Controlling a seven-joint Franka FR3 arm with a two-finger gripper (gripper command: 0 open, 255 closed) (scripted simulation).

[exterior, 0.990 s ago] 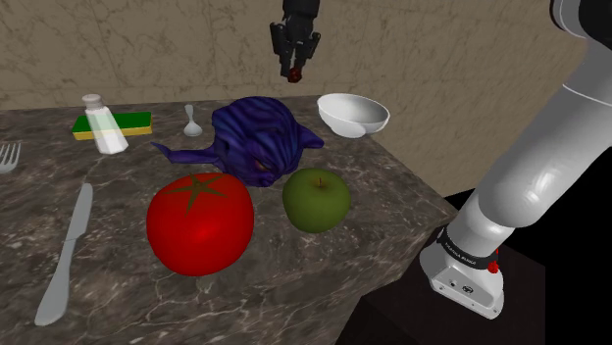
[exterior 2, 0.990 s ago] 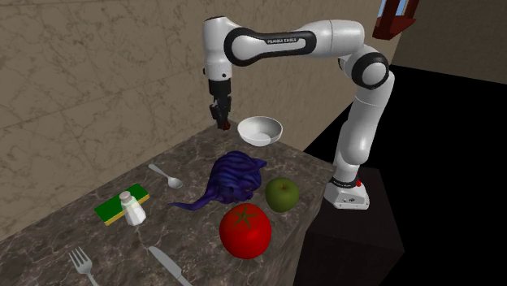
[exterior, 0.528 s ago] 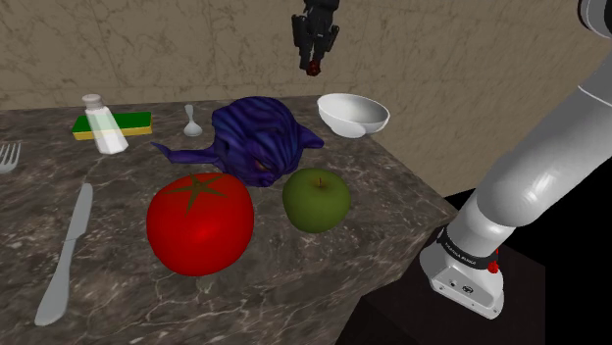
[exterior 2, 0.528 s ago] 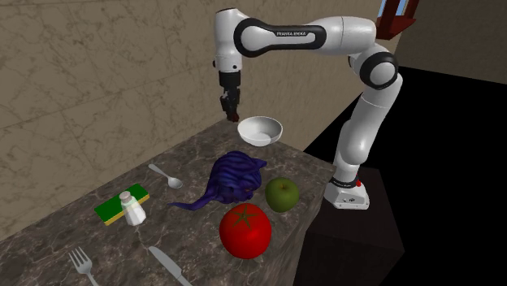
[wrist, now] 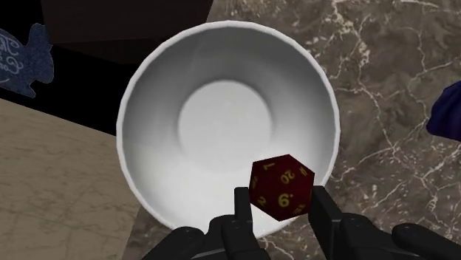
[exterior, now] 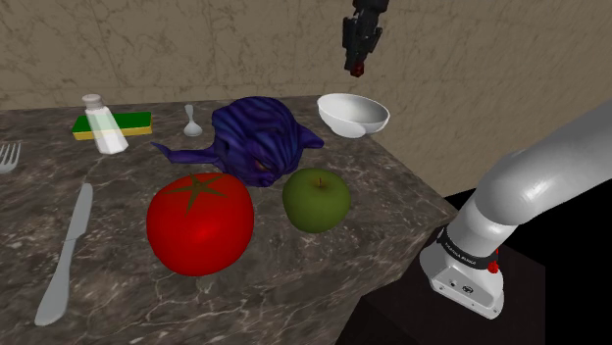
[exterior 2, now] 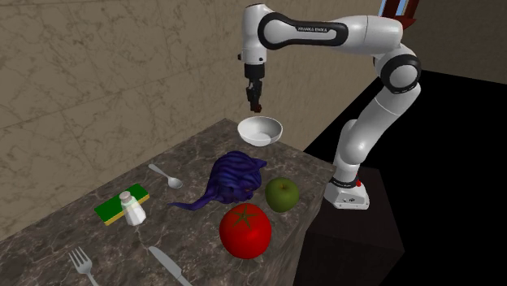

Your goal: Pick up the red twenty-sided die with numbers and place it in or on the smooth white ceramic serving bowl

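Observation:
My black gripper (exterior: 356, 69) hangs in the air above the white bowl (exterior: 352, 114), shut on a dark red twenty-sided die (wrist: 281, 187) with yellow numbers. In the wrist view the die sits clasped between the two fingers (wrist: 243, 207), and the bowl (wrist: 222, 118) lies straight below it with nothing inside. From the second exterior view the gripper (exterior 2: 256, 104) is a short way above the bowl (exterior 2: 260, 130), which stands at the far corner of the marble counter (exterior 2: 195, 219).
On the counter lie a purple creature figure, a green apple (exterior: 316, 198), a big red tomato (exterior: 200, 222), a spoon (exterior: 191, 122), a salt shaker (exterior: 104, 125) beside a green sponge, a knife (exterior: 65, 255) and a fork (exterior: 8, 155). A stone wall rises behind.
The gripper has carried the die toward the shoulder view's right, from above the figure's far side to over the bowl. Nothing on the counter has moved.

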